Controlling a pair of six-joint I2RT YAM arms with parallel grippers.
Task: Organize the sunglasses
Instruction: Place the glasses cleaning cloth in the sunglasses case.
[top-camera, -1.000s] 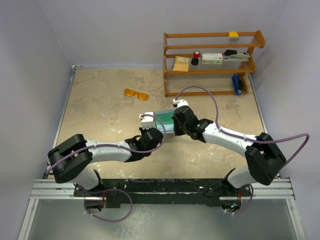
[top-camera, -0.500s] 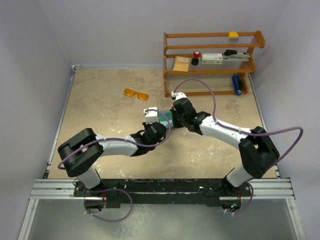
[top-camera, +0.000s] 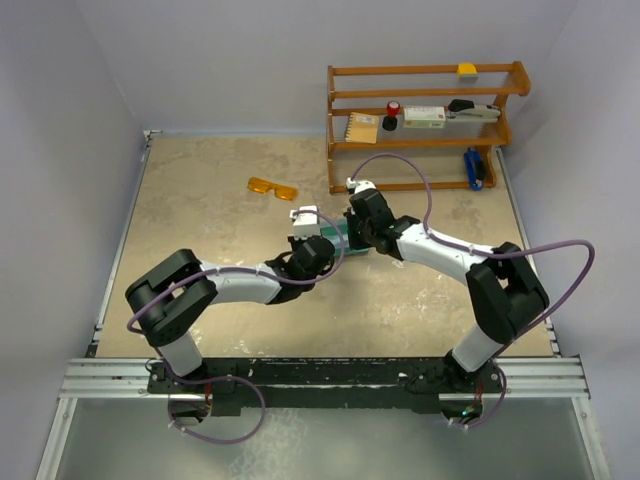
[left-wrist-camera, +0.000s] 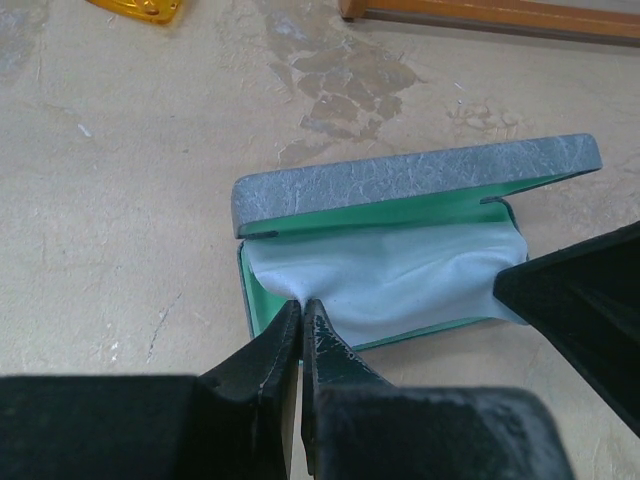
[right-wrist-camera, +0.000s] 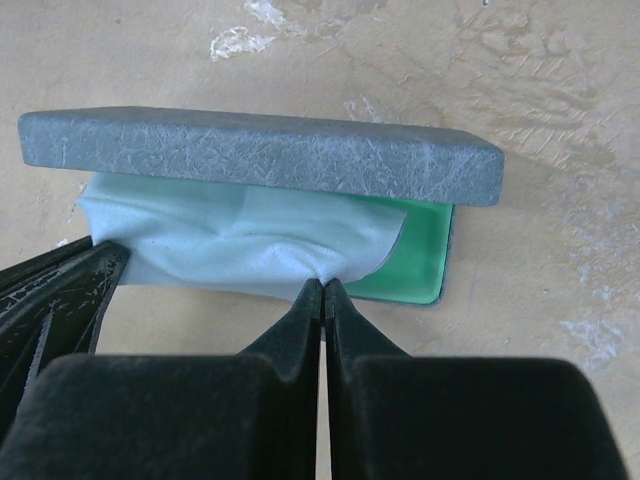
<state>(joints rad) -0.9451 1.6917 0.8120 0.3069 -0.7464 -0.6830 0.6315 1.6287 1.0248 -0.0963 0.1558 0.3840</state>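
The orange sunglasses (top-camera: 273, 187) lie on the table at back left, apart from both arms; one corner shows in the left wrist view (left-wrist-camera: 140, 8). The blue-grey case (left-wrist-camera: 415, 185) lies open at mid-table with its teal interior (right-wrist-camera: 415, 255) showing. A light blue cloth (left-wrist-camera: 390, 275) is spread inside the case. My left gripper (left-wrist-camera: 301, 303) is shut on one corner of the cloth. My right gripper (right-wrist-camera: 323, 285) is shut on the opposite corner of the cloth (right-wrist-camera: 240, 245). In the top view both grippers (top-camera: 318, 245) (top-camera: 358, 232) meet over the case.
A wooden shelf rack (top-camera: 425, 125) stands at the back right with a small box, a stapler, a red-capped item and a yellow block on it. A blue object (top-camera: 473, 168) lies by its base. Grey walls surround the table.
Both grippers have moved away from the arm bases toward the back of the table, carrying the cloth over the open case. Both stay shut on its corners.
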